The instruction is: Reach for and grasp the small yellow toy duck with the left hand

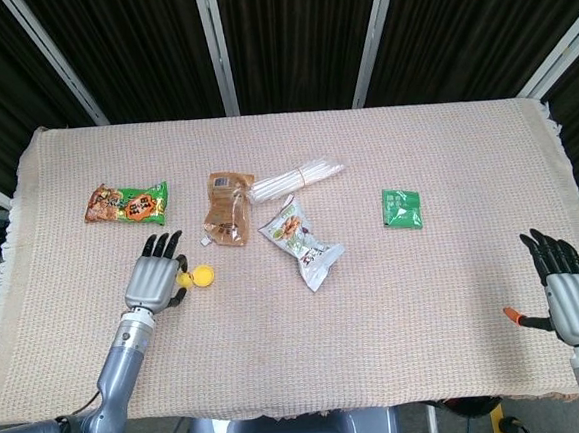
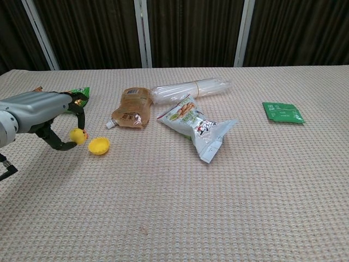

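Note:
The small yellow toy duck [image 2: 78,135] hangs pinched between the dark fingers [image 2: 61,144] of my left hand [image 2: 43,112], raised off the cloth at the left. From the head view the duck [image 1: 183,279] peeks out at the right side of the left hand [image 1: 153,279], close to a yellow cap. My right hand [image 1: 568,293] hovers over the table's near right corner, fingers spread, holding nothing; the chest view does not show it.
A yellow bottle cap [image 2: 99,146] lies just right of the duck. Behind it are a brown pouch [image 2: 130,108], a bundle of straws [image 2: 191,88] and a white snack bag [image 2: 199,129]. A green-orange snack packet [image 1: 126,203] lies far left, a green sachet [image 2: 282,112] right.

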You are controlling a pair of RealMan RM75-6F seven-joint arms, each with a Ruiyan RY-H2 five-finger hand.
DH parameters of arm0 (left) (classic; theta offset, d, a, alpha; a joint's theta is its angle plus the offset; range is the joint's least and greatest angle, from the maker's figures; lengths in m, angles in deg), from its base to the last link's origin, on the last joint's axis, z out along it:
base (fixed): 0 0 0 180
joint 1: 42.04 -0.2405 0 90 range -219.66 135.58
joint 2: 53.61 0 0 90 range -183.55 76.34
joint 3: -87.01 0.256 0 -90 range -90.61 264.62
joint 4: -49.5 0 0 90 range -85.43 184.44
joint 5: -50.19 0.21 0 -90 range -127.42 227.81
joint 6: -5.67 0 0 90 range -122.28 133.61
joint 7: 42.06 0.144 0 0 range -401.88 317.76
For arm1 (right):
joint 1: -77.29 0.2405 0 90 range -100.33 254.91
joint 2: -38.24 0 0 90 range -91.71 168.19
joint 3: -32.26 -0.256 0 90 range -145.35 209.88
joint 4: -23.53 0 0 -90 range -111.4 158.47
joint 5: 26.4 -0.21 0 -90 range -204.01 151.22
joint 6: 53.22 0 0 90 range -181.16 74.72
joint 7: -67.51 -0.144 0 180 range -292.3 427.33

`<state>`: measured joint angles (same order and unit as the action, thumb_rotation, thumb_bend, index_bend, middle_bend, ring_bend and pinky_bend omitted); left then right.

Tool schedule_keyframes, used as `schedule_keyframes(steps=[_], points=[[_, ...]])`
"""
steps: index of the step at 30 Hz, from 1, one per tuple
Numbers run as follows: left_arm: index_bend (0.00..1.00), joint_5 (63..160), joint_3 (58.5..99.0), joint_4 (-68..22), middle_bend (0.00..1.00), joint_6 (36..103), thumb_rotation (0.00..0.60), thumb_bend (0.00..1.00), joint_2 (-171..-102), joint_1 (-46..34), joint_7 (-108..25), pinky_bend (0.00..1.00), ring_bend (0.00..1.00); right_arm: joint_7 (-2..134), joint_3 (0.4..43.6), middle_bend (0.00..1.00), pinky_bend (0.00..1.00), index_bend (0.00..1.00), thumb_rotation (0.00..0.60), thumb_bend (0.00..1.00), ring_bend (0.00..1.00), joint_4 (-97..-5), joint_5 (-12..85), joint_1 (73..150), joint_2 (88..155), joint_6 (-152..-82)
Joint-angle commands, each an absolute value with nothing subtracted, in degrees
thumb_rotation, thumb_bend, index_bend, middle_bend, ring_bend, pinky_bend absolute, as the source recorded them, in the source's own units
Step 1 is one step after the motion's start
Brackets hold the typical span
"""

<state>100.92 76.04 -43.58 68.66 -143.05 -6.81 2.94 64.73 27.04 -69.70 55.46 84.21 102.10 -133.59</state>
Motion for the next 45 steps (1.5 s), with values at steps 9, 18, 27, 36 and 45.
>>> schedule_keyframes(steps=[9,18,27,36,45], points=[[0.47,98.2,76.1,-38.6,0.0,67.3,0.6,0.38,-147.2,-3.6,4.0,0.0,0.0,64.4,27.0,0.0,0.0,0.0,0.6,0.01,0.0,-69.7,55.4,84.3,102.0,-133.4],[0.47,95.9,75.6,-36.2,0.0,67.4,0.6,0.37,-148.5,-1.7,4.8,0.0,0.0,64.2,26.9,0.0,0.0,0.0,0.6,0.01,0.0,-69.7,55.4,84.3,102.0,-133.5],[0.46,95.1,76.1,-35.6,0.0,67.1,0.6,0.37,-149.0,-0.6,5.0,0.0,0.0,64.1,27.0,0.0,0.0,0.0,0.6,0.01,0.0,-69.8,55.4,84.3,101.9,-133.4],[0.36,94.3,76.8,-35.8,0.0,67.4,0.6,0.34,-149.4,0.0,4.9,0.0,0.0,64.1,26.9,0.0,0.0,0.0,0.6,0.01,0.0,-69.7,55.4,84.3,102.0,-133.5],[0.19,93.1,77.2,-37.2,0.0,67.9,0.6,0.3,-148.2,0.4,5.4,0.0,0.0,64.2,26.9,0.0,0.0,0.01,0.6,0.01,0.0,-69.7,55.5,84.3,102.0,-133.6]])
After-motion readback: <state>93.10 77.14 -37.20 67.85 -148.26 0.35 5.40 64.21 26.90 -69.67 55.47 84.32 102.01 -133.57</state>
